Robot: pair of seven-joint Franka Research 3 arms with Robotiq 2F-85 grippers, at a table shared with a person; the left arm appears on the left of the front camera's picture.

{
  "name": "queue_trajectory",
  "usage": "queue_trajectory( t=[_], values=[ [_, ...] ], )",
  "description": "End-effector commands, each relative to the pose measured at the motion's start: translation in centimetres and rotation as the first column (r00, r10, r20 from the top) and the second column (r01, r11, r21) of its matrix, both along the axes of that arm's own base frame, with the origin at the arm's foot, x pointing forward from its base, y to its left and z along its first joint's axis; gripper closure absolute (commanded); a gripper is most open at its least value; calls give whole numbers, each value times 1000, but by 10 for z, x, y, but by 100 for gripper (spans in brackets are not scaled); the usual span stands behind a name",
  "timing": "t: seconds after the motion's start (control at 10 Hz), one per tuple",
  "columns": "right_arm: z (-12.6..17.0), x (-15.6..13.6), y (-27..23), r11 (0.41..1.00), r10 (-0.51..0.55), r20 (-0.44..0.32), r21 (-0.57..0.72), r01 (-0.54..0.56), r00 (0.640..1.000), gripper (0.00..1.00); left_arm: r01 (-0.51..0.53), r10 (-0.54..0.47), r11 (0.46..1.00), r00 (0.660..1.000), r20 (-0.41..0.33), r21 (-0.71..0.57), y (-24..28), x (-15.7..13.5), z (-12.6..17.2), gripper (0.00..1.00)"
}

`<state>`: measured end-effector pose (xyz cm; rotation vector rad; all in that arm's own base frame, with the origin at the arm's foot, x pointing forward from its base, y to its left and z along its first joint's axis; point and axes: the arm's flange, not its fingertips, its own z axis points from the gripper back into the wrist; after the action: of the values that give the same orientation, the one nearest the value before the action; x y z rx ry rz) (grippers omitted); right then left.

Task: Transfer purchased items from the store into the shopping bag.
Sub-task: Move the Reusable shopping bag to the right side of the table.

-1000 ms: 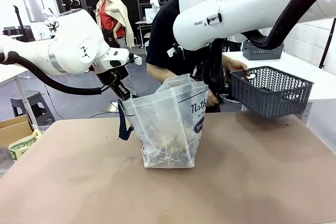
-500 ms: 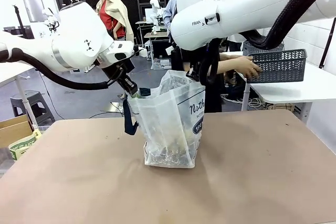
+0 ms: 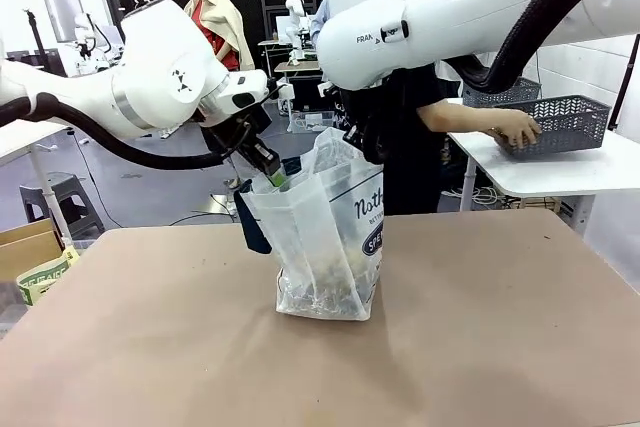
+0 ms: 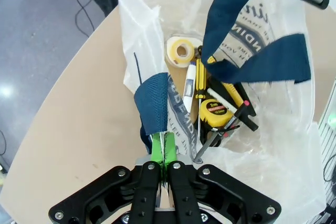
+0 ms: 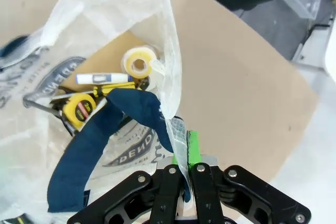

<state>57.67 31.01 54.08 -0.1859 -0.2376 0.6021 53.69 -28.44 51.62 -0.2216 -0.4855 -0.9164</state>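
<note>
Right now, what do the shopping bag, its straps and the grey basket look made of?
Shopping bag: thin plastic film, translucent white, glossy; it crinkles and the tools inside show through.
Straps: woven fabric webbing, matte navy; the weave shows in the left wrist view.
Basket: probably moulded plastic, matte dark grey lattice; too far to be sure.

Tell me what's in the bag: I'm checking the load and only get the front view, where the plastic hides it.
Observer: The left wrist view looks into the bag: a tape roll, a yellow tape measure, a white marker.
Operator: What is the left grip on?
Observer: The left fingers are shut on a navy strap.
Operator: And the right?
Observer: The right fingers pinch the plastic rim beside the other strap.
</note>
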Motion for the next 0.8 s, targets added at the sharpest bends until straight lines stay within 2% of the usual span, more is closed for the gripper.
queue_trajectory(
  t=[0.0, 0.2, 0.3, 0.5, 0.7],
  values=[
    [6, 5, 5, 997, -67, 19, 43, 66, 998, 100, -34, 35, 998, 999, 18, -52, -7, 1, 6, 100],
    [5, 6, 3, 997, -69, 10, 42, 69, 998, 100, -70, 72, 995, 997, 26, -68, 1, 2, 11, 100],
    [1, 3, 2, 998, -52, 7, 23, 52, 999, 100, -27, 28, 999, 1000, 9, -23, -6, -1, 4, 100],
    [0, 4, 2, 998, -58, 7, 24, 58, 998, 100, -27, 28, 999, 1000, 9, -23, -6, -1, 4, 100],
    [0, 15, 14, 963, -239, -53, 113, 244, 970, 100, -46, 46, 997, 999, 1, -57, -17, -1, 6, 100]
  ],
)
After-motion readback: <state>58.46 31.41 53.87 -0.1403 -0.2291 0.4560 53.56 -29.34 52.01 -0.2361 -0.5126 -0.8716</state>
